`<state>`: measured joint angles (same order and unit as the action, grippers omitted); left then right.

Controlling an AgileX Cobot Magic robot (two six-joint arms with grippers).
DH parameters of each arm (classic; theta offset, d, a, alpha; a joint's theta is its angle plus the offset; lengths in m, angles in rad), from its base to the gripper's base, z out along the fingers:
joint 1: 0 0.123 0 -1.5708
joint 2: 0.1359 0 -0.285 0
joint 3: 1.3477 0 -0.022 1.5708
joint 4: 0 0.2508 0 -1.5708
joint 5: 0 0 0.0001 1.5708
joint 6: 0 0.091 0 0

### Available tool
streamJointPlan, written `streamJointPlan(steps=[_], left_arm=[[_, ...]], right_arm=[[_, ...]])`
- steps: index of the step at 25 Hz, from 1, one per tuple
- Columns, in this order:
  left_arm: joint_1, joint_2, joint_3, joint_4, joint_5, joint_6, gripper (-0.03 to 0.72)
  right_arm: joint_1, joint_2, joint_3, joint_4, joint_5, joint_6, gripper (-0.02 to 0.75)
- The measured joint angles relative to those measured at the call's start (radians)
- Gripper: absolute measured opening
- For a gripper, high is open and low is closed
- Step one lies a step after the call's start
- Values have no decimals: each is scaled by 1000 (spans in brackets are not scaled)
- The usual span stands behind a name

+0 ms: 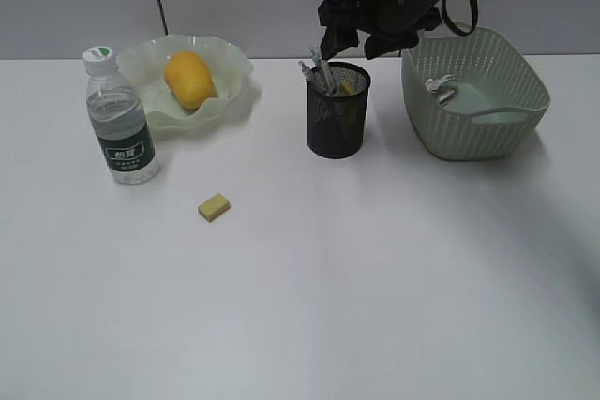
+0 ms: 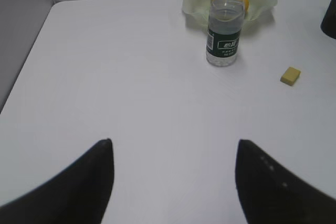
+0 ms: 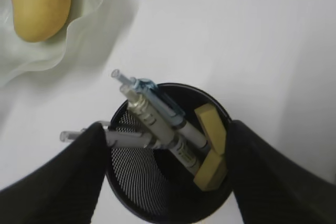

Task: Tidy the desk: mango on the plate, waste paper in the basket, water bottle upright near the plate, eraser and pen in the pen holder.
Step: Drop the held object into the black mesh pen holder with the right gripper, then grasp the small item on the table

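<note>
The right arm reaches in from the upper right, wrist bent down, its end effector [image 1: 360, 41] hanging directly over the pen holder [image 1: 337, 111] with both fingers spread to either side of the rim, gripping nothing. Below it, inside the holder, lean several pens [image 3: 157, 119] and two tan erasers [image 3: 212, 148]. Left of it the mango [image 1: 189, 79] lies in the plate [image 1: 230, 67]; right of it the basket [image 1: 478, 96] holds waste paper [image 1: 441, 88]. The left end effector [image 2: 173, 182] hovers high above the worktop [image 1: 356, 269], fingers spread and empty; ahead of it stands the water bottle [image 2: 226, 24], upright before the plate, with a third eraser [image 2: 290, 75] to its right.
</note>
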<state>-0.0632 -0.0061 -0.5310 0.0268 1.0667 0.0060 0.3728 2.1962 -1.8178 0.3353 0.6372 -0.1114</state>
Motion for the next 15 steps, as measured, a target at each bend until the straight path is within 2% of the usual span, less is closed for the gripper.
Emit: streamJointPlan(steps=[6, 9, 15], left_arm=[[0, 0, 0, 0, -1, 1, 547], [0, 0, 0, 0, -2, 2, 547], [0, 0, 0, 1, -3, 2, 547]], right_arm=[[0, -12, -159, -96, 281, 7, 555], [-4, -12, -247, -171, 424, 78, 550], [-67, -18, -367, -303, 560, 214, 487]])
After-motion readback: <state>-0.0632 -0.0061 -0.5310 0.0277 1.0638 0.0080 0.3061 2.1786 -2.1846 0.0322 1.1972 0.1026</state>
